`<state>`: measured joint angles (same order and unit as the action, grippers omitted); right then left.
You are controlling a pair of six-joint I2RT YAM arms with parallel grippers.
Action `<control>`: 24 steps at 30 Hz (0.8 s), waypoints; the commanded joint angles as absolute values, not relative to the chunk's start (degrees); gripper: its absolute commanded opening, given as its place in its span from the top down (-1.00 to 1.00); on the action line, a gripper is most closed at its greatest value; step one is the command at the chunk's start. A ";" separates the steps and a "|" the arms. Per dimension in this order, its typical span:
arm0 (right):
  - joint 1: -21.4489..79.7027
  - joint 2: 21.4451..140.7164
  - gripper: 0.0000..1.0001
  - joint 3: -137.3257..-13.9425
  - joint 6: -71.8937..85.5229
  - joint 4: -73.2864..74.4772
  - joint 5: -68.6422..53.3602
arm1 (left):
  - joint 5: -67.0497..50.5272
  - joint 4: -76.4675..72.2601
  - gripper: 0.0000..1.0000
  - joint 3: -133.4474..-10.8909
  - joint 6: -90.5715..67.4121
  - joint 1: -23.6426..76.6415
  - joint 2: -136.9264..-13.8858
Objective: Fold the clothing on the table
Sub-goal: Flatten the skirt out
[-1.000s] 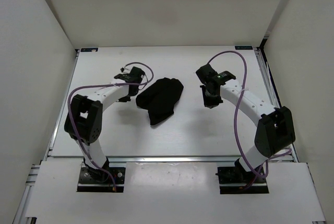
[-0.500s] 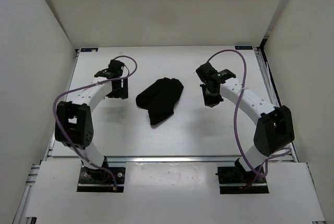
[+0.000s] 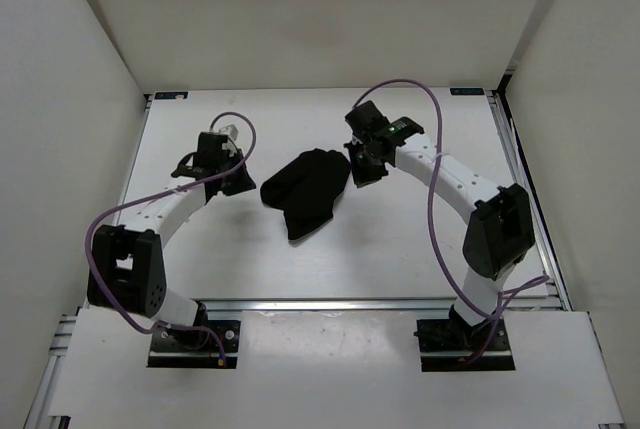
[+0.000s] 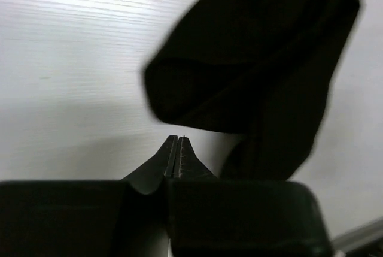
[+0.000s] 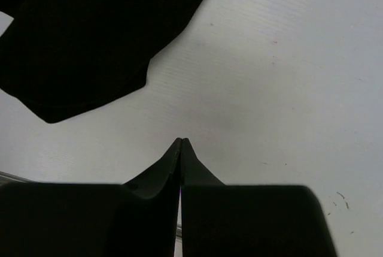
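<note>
The clothing (image 3: 305, 189) is a small black garment lying bunched in the middle of the white table (image 3: 400, 249). It fills the upper part of the left wrist view (image 4: 257, 71) and the upper left of the right wrist view (image 5: 90, 35). My left gripper (image 3: 238, 181) hovers just left of the garment, shut, with nothing between its jaws (image 4: 178, 140). My right gripper (image 3: 362, 175) sits at the garment's upper right edge, shut and empty too (image 5: 181, 142); bare table lies under its tips.
White walls close in the table on three sides. Aluminium rails (image 3: 515, 159) run along the table's edges. Purple cables (image 3: 440, 199) loop over both arms. The arm bases (image 3: 190, 334) are bolted at the near edge.
The left gripper drew away to the left of the garment, then came back toward its left edge. The right gripper swung left and now sits by the garment's upper right edge.
</note>
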<state>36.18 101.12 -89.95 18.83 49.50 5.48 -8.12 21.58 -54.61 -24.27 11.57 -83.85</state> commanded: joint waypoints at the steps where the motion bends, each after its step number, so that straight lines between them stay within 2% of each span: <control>1: 37.18 103.09 1.00 -93.51 18.28 51.50 5.62 | -20.62 11.28 0.79 -50.55 -29.25 12.65 -80.95; 3: 37.44 103.18 1.00 -93.25 18.54 51.85 6.06 | -23.19 9.06 0.44 -49.57 -29.88 15.45 -80.95; 7: 37.27 102.39 1.00 -91.41 19.33 52.12 5.71 | -24.78 7.47 0.24 -48.34 -31.02 19.07 -80.77; 12: 36.47 100.81 1.00 -89.48 20.30 51.59 5.80 | -27.42 7.82 0.13 -47.55 -32.43 21.09 -79.11; 13: 36.30 100.55 1.00 -88.86 20.39 51.42 5.54 | -26.46 9.13 0.06 -47.81 -31.65 21.27 -78.67; 18: 35.77 99.84 1.00 -87.63 21.27 51.32 4.13 | -12.68 18.01 0.05 -50.97 -24.01 26.18 -78.66; 24: 35.78 100.54 1.00 -87.63 21.27 51.24 4.04 | -8.19 19.25 0.03 -49.66 -22.15 26.89 -78.58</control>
<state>35.99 102.69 -87.48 20.69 50.98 4.86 -13.74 17.34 -48.95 -24.99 26.59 -80.99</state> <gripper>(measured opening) 0.002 0.484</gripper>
